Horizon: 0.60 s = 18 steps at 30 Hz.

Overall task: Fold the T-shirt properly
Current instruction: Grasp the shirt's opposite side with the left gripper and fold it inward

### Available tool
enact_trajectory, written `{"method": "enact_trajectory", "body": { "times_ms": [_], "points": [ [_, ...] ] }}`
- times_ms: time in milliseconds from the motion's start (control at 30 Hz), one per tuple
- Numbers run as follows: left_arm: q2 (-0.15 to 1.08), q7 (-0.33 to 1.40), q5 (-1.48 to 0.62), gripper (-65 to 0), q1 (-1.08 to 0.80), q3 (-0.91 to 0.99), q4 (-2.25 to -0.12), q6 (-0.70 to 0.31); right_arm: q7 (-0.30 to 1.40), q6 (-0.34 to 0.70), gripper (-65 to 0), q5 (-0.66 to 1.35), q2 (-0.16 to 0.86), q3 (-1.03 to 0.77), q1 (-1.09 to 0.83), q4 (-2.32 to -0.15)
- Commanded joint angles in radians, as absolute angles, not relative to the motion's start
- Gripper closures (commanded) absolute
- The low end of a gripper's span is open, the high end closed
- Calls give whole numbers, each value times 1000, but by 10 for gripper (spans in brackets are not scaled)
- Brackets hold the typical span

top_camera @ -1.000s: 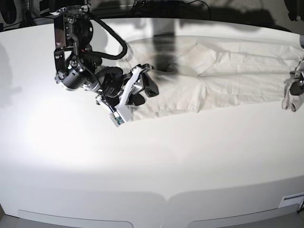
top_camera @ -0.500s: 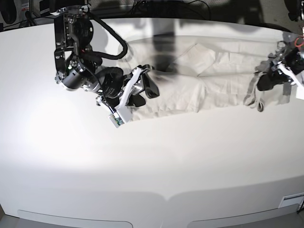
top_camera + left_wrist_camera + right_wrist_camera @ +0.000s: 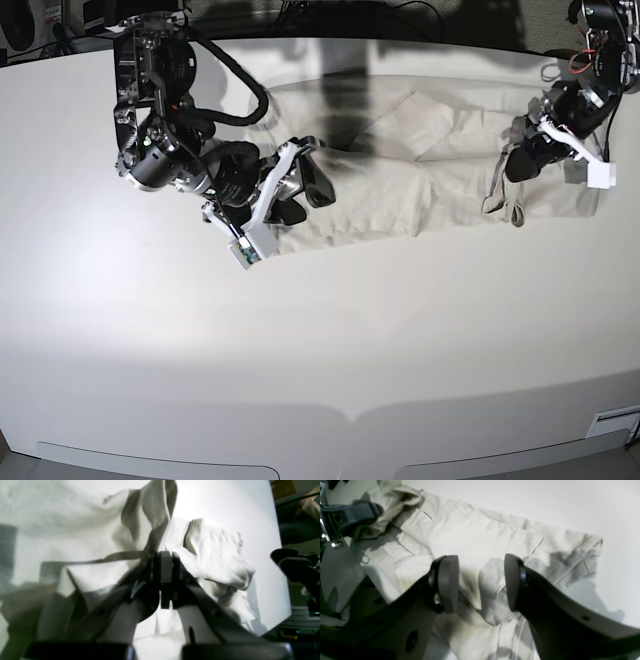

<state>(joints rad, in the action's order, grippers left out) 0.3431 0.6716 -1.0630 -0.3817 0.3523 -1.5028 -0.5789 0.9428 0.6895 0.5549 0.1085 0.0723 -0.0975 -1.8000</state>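
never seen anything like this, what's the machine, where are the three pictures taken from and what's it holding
It is a robot with two arms working at a white table. One picture looks down on the whole table from above; the other two come from small cameras mounted on each arm's wrist, looking out past its pincers.

On the table lies a pale T-shirt, partly folded and wrinkled.

The left gripper, which appears on the right side of the overhead picture, is shut on the T-shirt: its wrist picture shows the jaws pinched together on a bunch of fabric, lifting it off the table.

The right gripper is open. In its wrist picture the two pads stand apart over the cloth, gripping nothing.
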Motion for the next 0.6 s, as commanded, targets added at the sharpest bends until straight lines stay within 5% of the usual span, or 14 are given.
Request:
{"method": "enact_trajectory", "body": {
  "times_ms": [0,100,167,233,567],
  "points": [
    [352,642,-1080,0,-373,359,-1520,-590,920,698,-295,575,108,70,-83,-1819],
    [350,627,-1081,0,-358,359,-1520,-592,920,698,-295,576,108,70,-83,-1819],
    [350,627,-1081,-176,-340,359,-1520,-592,920,698,-295,575,108,70,-83,-1819],
    [350,628,-1081,-276,-320,359,-1521,-608,920,698,-295,575,108,70,-83,-1819],
    [397,717,-967,-283,-340,411,-1725,-659,923,698,-295,575,108,70,-83,-1819]
  ]
}}
